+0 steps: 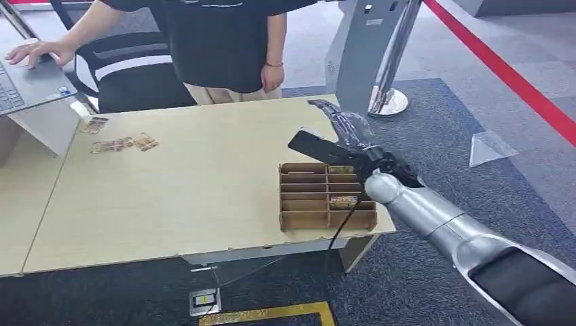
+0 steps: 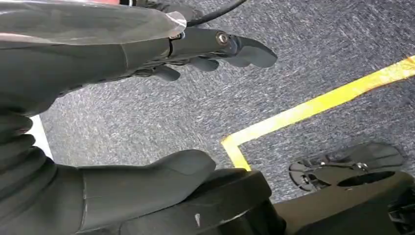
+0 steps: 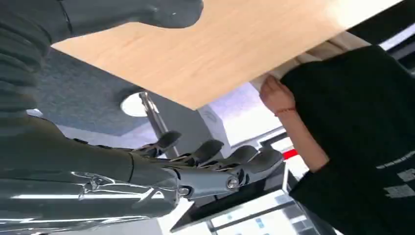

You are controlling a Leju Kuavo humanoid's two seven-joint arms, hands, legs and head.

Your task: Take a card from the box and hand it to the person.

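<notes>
Head view: the right hand [image 1: 337, 138] is held over the far right corner of the cardboard box [image 1: 327, 196], fingers apart, nothing gripped; 1 card [image 1: 343, 201] is seen in a box slot; a person [image 1: 217, 41] stands beyond the table [image 1: 170, 197].
Left wrist view: the left hand [image 2: 147, 98] is hung over carpet, fingers spread, empty.
Right wrist view: fingers [image 3: 215, 156] extended, apart.

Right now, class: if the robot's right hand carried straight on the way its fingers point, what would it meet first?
Probably nothing close: the right hand hovers open above the table, pointing past its far edge toward the person's side; depth is unclear.

cards on tabletop [image 1: 204, 183] left of box [image 1: 326, 197], person [image 1: 217, 47] beyond
</notes>
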